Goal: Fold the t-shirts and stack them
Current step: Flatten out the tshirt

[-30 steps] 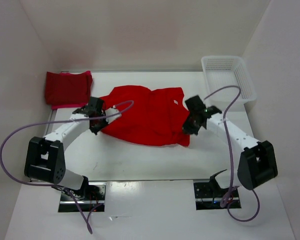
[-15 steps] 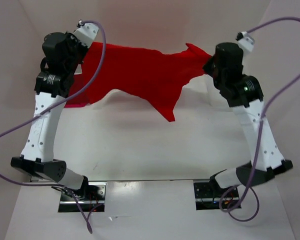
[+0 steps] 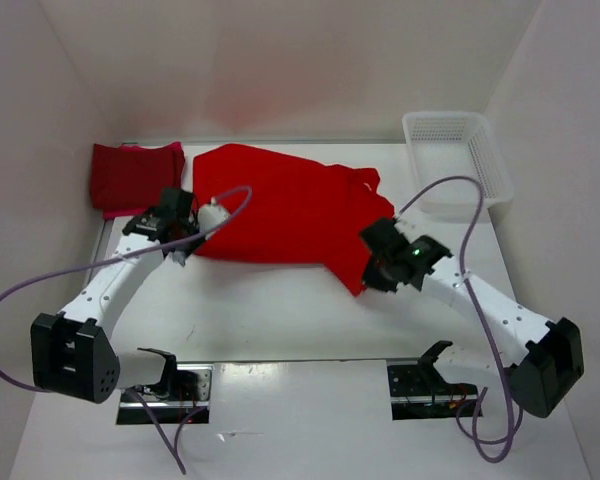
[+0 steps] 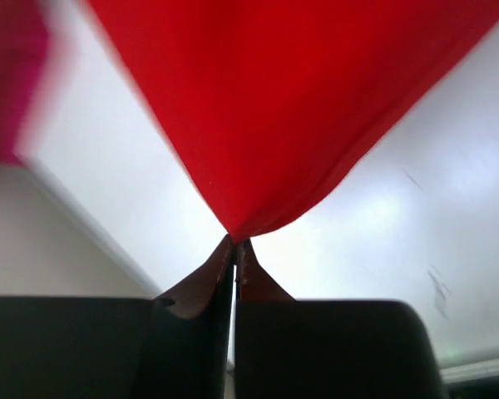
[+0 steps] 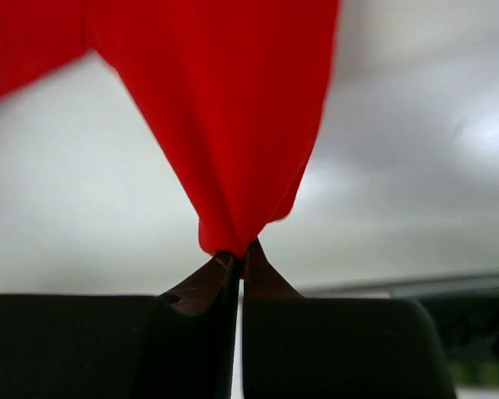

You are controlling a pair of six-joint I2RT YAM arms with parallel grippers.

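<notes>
- Far left corner of the table [image 3: 280,320]: the maroon shirt [image 3: 132,176] lies folded on top of the pink shirt [image 3: 126,212]; only a thin pink edge shows along the stack's near side and at its far right corner
- Left gripper [image 4: 234,248]: just right of that stack, low over the table; its jaws are pressed together on a corner of the red shirt [image 3: 285,205], and the wrist view shows the cloth pinched to a point at the tips
- Red shirt: unfolded, spread across the far middle of the table between the two grippers; its left edge is just beside the folded stack, and contact between them cannot be confirmed; a small flap sticks out at the far right edge; the near right part narrows into a strip running toward the right arm
- Right gripper [image 5: 238,258]: near the table's right half, at the end of that strip; jaws clamped together on the red cloth, which bunches into a narrow fold at the tips
- Basket [image 3: 450,150]: white mesh, far right corner, apart from the red shirt
</notes>
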